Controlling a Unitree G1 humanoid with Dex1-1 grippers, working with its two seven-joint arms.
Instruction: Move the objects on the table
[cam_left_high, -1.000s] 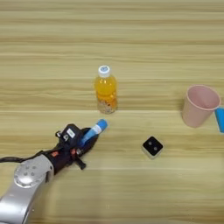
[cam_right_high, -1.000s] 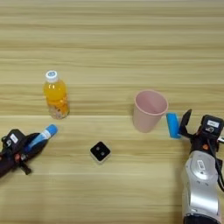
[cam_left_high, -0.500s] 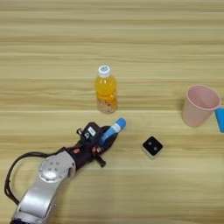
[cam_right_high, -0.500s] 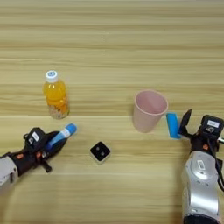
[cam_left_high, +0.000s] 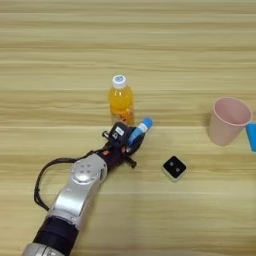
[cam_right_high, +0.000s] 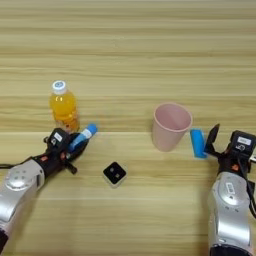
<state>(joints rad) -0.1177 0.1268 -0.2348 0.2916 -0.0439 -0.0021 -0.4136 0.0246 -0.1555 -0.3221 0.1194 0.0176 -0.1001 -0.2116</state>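
Observation:
My left gripper (cam_left_high: 130, 141) is shut on the blue glue-stick tube (cam_left_high: 141, 129), which tilts up to the right with its blue end by the foot of the orange-drink bottle (cam_left_high: 121, 101). The bottle stands upright just behind the gripper. A small black cube with white dots (cam_left_high: 174, 168) lies on the table (cam_left_high: 60, 60) to the right of the gripper, apart from it. The pink cup (cam_right_high: 171, 125) stands upright further right, with the flat blue bar (cam_right_high: 197, 143) beside it. My right gripper (cam_right_high: 231, 139) rests open just right of the bar, holding nothing.
A black cable (cam_left_high: 45, 175) loops beside my left forearm. The wide wooden table top stretches behind the bottle and cup.
My left gripper has carried the glue-stick tube to the right and a little away from me, ending by the bottle. The right arm and the other objects have stayed put.

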